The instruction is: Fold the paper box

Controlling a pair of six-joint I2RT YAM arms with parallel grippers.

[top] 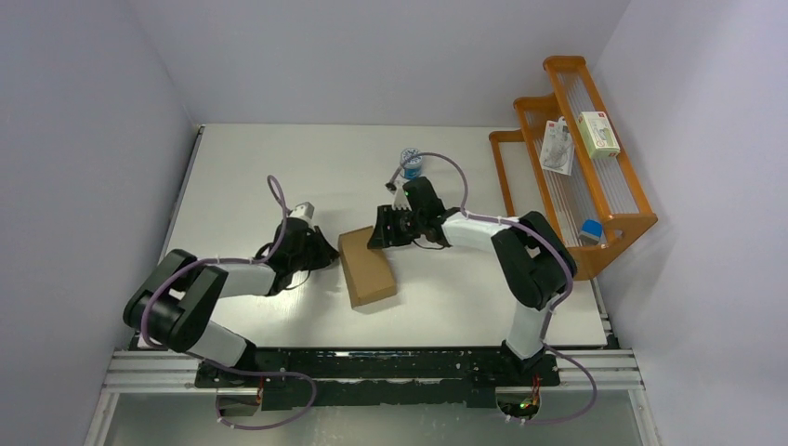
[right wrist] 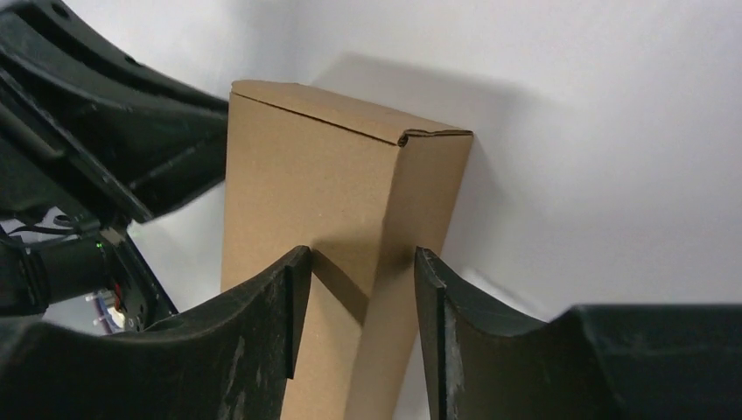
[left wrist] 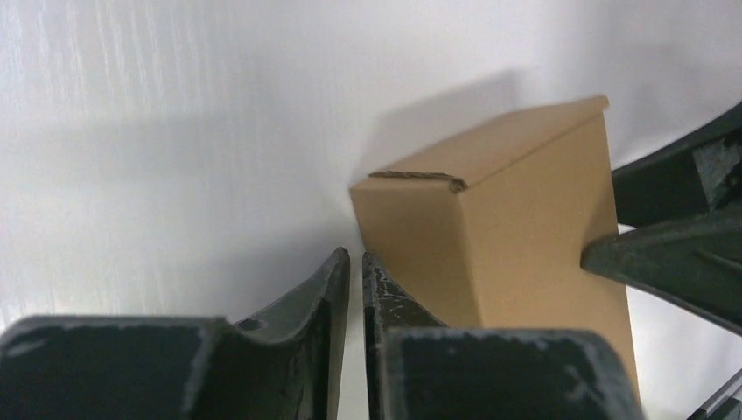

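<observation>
Plain brown cardboard oblong box (top: 367, 268) lies mid white table (top: 279, 158), between the arms. Likely light, thin-walled, crushable: pinch gently across long sides. Left gripper (left wrist: 354, 262) nearly closed, empty. Right gripper (right wrist: 363, 258) half-open at far end, holding nothing.

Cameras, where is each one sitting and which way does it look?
Top external: high behind, looking down at white table; left arm, right arm show.
Left wrist: low, facing plain brown cardboard box; own nearly shut fingers show.
Right wrist: low, facing that box from the other side; own open fingers show.
Shared: all see the box.
</observation>
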